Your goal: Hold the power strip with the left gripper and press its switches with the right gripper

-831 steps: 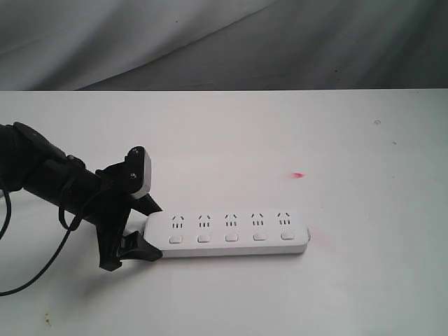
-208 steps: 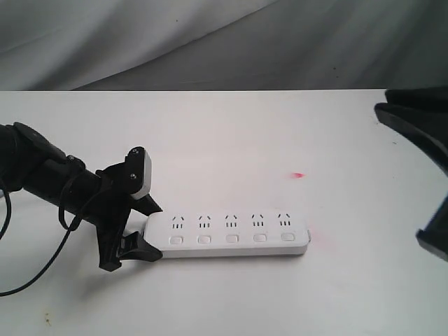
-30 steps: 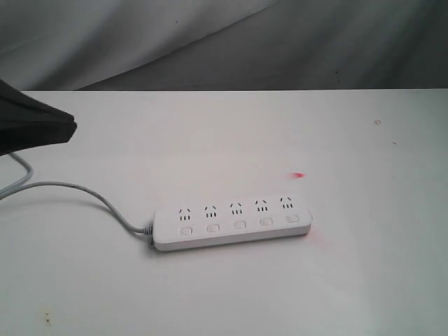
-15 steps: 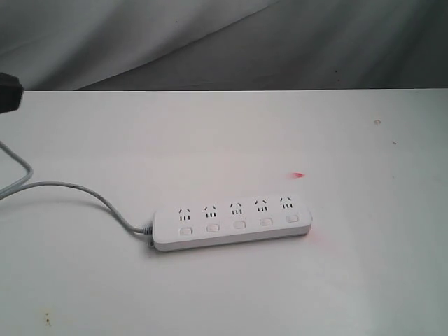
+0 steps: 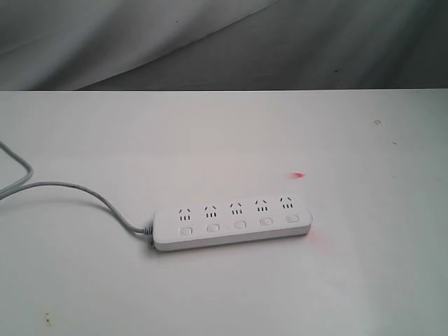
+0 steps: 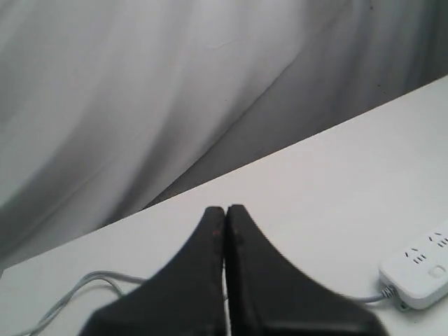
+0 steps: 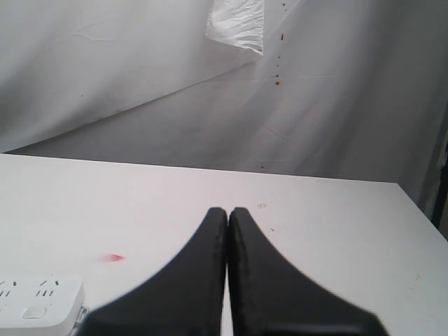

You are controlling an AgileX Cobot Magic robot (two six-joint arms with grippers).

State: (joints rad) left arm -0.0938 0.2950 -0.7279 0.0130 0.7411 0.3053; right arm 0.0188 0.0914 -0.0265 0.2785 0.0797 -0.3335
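Two grippers, both pinched tight tip to tip: the left gripper (image 6: 225, 210) and the right gripper (image 7: 228, 211) each sit clear of the power strip (image 5: 231, 227). The strip lies flat around the middle of the white table (image 5: 364, 280), switches (image 5: 239, 225) on the near side of the sockets, with its grey cable (image 5: 77, 187) snaking off to the left edge. Further back there's a small red mark (image 5: 299, 175) on the tabletop, then the grey cloth backdrop (image 5: 210, 42).

White table (image 5: 224, 133), small red mark (image 5: 299, 175), grey draped fabric backdrop (image 5: 224, 42)
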